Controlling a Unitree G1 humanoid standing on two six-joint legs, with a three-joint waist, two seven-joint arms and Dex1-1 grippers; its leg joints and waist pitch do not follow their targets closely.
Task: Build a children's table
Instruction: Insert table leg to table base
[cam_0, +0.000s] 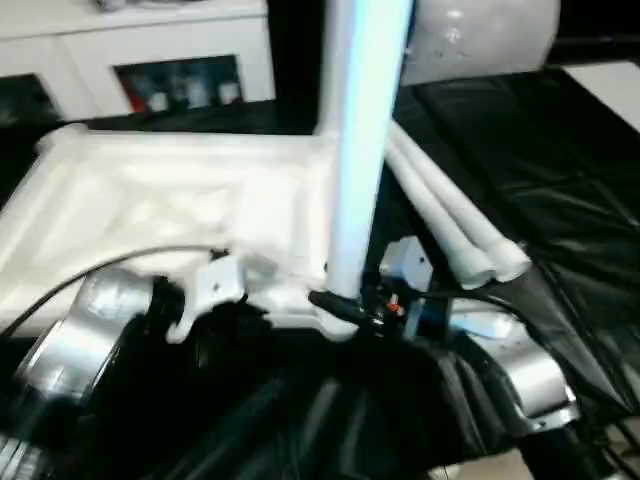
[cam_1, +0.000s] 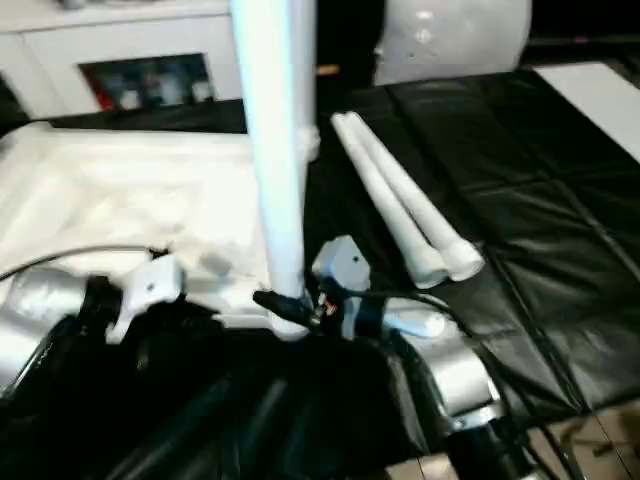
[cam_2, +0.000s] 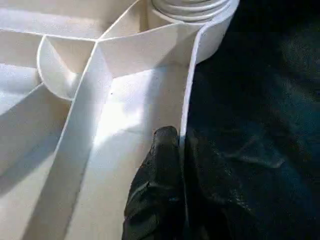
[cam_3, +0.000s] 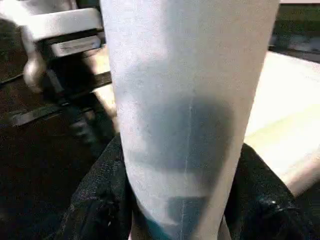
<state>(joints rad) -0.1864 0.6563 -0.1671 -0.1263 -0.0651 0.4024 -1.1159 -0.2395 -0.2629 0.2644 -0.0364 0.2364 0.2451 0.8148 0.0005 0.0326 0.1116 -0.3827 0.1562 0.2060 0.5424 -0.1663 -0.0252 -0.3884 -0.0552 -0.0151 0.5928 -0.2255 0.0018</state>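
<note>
The children's table top (cam_0: 170, 200) is lying upside down, ribs up, on the black-covered work table (cam_0: 560, 180), and one white tube leg (cam_0: 360, 150) is standing upright at its near right corner socket (cam_2: 192, 10). The right gripper (cam_1: 300, 305) is clasping that leg low down, a black finger (cam_3: 100, 200) on each side of the tube. The left gripper (cam_2: 170, 170) is pinching the thin rim of the top just short of that same corner, fingers nearly together on the wall.

To do this step well, the leg is probably needing to be kept plumb over the socket and pressed or turned straight down while the left grip is steadying the top against sliding (a tilted leg would likely jam at the mouth).

Two more loose legs (cam_1: 400, 200) are lying side by side on the black cover, just right of the standing one, apart from the top. They are sitting close to the right forearm and could be knocked if that arm swings outward. White cabinets (cam_0: 150, 50) are standing behind, well apart.
</note>
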